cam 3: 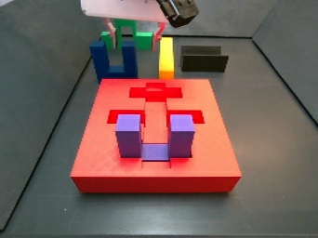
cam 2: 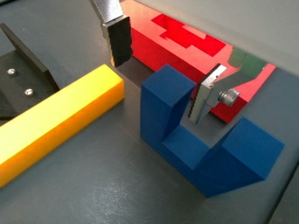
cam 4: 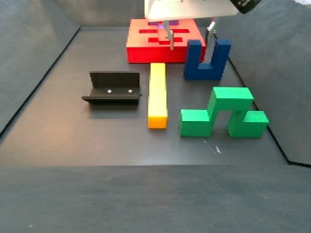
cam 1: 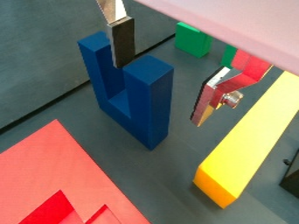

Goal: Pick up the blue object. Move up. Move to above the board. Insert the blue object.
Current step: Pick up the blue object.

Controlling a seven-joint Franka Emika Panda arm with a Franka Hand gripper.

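Observation:
The blue object (cam 1: 131, 114) is a navy U-shaped block standing upright on the dark floor, just beyond the board's far edge (cam 3: 115, 60) (cam 4: 205, 60). My gripper (cam 1: 160, 90) is open and low over it and straddles one prong. One finger (cam 1: 121, 39) hangs in the slot between the prongs, and the other finger (cam 1: 216, 94) is outside that prong. In a wrist view (cam 2: 158, 87) the prong stands between the plates with a gap on one side. The red board (cam 3: 211, 153) lies flat and also shows in a side view (cam 4: 136, 45) and in both wrist views (cam 1: 47, 171) (cam 2: 146, 54).
A purple U-shaped block (cam 3: 155, 138) sits in a recess of the board. A yellow bar (cam 4: 155, 96) (cam 1: 251, 140) lies beside the blue object. A green block (cam 4: 226, 111) and the dark fixture (cam 4: 112, 88) stand on the floor. Grey walls enclose the floor.

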